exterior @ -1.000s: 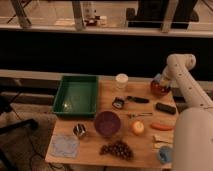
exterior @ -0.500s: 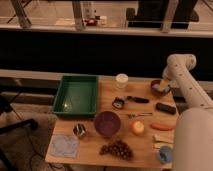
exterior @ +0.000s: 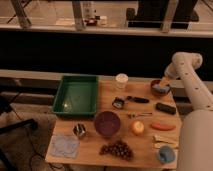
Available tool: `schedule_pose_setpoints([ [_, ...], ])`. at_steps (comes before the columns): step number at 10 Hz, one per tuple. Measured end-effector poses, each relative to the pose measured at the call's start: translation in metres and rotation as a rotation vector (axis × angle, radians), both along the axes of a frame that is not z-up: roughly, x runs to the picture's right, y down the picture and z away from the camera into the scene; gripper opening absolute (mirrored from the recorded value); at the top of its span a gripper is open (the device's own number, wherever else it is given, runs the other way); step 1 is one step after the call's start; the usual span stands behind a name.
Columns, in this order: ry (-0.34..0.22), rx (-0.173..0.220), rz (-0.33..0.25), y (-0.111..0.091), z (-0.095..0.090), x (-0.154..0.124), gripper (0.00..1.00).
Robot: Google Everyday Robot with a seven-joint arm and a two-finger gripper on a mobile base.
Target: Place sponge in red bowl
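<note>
The red bowl (exterior: 159,88) stands at the back right corner of the wooden table (exterior: 92,150). The light blue sponge (exterior: 161,90) lies inside the bowl. My gripper (exterior: 164,81) hangs from the white arm (exterior: 186,65) right above the bowl. I cannot tell whether it still touches the sponge.
A green tray (exterior: 76,95) is at back left, with a white cup (exterior: 121,80) beside it. A purple bowl (exterior: 107,123), an orange (exterior: 137,128), grapes (exterior: 117,148), a pale-blue cloth (exterior: 64,145), a metal cup (exterior: 79,131), black items (exterior: 165,108) and a round blue object (exterior: 166,154) fill the table.
My gripper has risen a little over the red bowl. The blue sponge now shows inside the bowl.
</note>
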State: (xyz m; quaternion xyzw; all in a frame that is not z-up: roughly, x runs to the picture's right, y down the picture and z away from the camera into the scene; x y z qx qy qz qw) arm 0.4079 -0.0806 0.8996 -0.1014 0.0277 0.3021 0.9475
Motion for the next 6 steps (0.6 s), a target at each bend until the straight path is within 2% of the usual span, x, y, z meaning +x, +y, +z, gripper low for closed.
schedule_pose_setpoints([
  [2,0.000,-0.013,-0.013,-0.010,-0.014,-0.002,0.80],
  [3,0.003,-0.019,-0.016,-0.008,-0.015,-0.001,0.80],
  [4,0.008,-0.024,-0.015,-0.004,-0.014,0.001,0.80],
  [6,0.016,-0.034,0.002,0.016,0.001,0.002,0.80],
])
